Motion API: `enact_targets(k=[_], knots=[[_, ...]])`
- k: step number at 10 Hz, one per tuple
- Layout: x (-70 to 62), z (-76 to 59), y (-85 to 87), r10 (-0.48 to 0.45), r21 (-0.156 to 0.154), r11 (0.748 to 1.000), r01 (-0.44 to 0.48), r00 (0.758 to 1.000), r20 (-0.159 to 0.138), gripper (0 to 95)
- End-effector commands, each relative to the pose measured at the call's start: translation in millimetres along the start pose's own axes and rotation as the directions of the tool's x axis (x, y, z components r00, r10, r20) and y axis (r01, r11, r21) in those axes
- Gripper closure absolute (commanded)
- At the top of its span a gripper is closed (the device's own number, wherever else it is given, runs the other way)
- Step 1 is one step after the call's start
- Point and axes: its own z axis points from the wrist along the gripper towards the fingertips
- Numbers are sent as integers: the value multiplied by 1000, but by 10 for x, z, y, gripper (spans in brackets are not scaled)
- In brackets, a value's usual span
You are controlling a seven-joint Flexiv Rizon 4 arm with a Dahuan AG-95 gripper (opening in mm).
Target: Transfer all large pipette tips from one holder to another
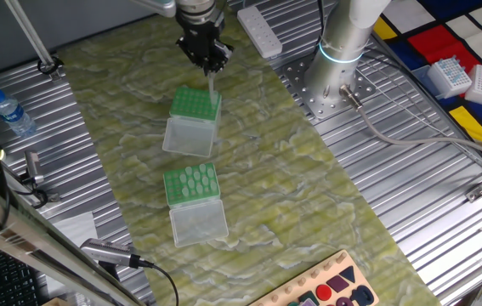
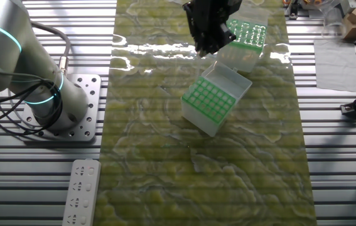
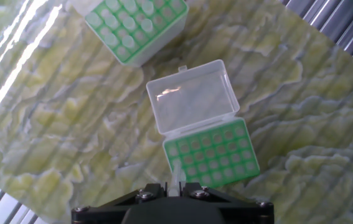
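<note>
My gripper (image 1: 210, 65) is shut on a large pipette tip (image 1: 212, 86), a slim whitish cone hanging point down. Its point is just above the green rack of the far holder (image 1: 195, 104), whose holes look empty and whose clear lid (image 1: 189, 136) lies open. The near holder (image 1: 190, 183) has several tips standing in its green rack, with its lid (image 1: 199, 223) open. In the hand view the tip (image 3: 175, 178) sits between the fingers, over the edge of the far holder (image 3: 212, 154); the filled holder (image 3: 134, 25) is at the top. The other fixed view shows the gripper (image 2: 207, 49) above the far holder (image 2: 209, 102).
The arm's base (image 1: 339, 53) stands on the metal table right of the green mat. A white power strip (image 1: 259, 31) lies at the mat's far edge. A water bottle (image 1: 11, 112) stands at the left. Two more tip boxes (image 1: 450, 76) are at the far right, and a wooden shape board (image 1: 326, 289) at the front.
</note>
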Motion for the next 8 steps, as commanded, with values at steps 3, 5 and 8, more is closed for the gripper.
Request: enact_targets(k=[3, 5, 8], knots=[[-8, 14, -8, -6, 2, 1000, 6, 1000, 1, 950], [-8, 37, -19, -11, 5, 1000, 11, 1000, 6, 950], [-11, 68, -34, -12, 7, 1000, 12, 1000, 7, 950]])
